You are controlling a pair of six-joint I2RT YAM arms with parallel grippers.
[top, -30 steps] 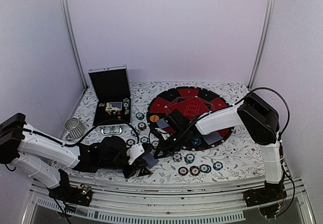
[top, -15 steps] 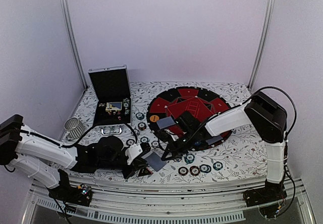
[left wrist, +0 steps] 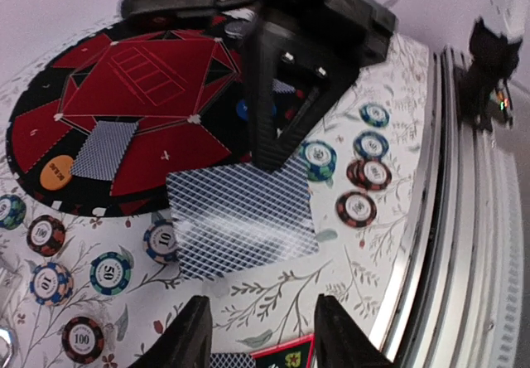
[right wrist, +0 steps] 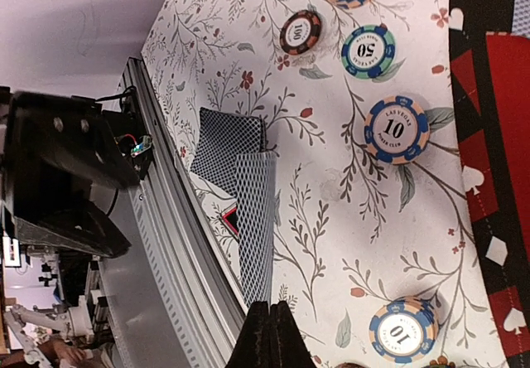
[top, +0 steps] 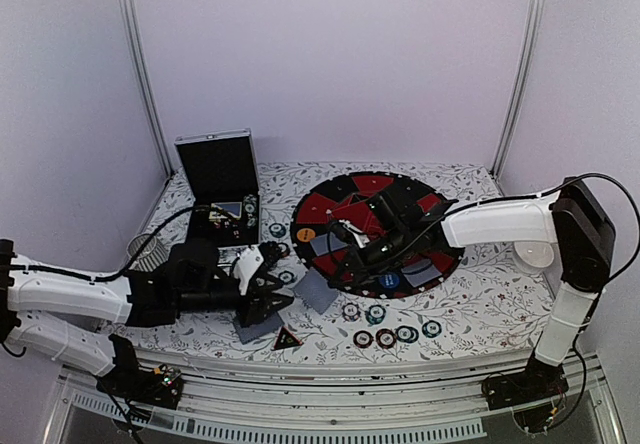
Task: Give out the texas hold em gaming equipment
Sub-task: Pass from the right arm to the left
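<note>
Floral tablecloth [top: 470,309]: right gripper [right wrist: 267,318] clenched on playing card [right wrist: 257,219] edge; left gripper [left wrist: 261,318] spread wide, empty.

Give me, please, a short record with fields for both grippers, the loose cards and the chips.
Right gripper: shut on a card, beside the mat
Left gripper: open, empty
Near edge of table: second card, triangle
Chips: scattered on the table near the mat

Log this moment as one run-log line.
left end effector: open, empty | right end effector: shut on playing card | card position: beside mat | triangle: on table
</note>
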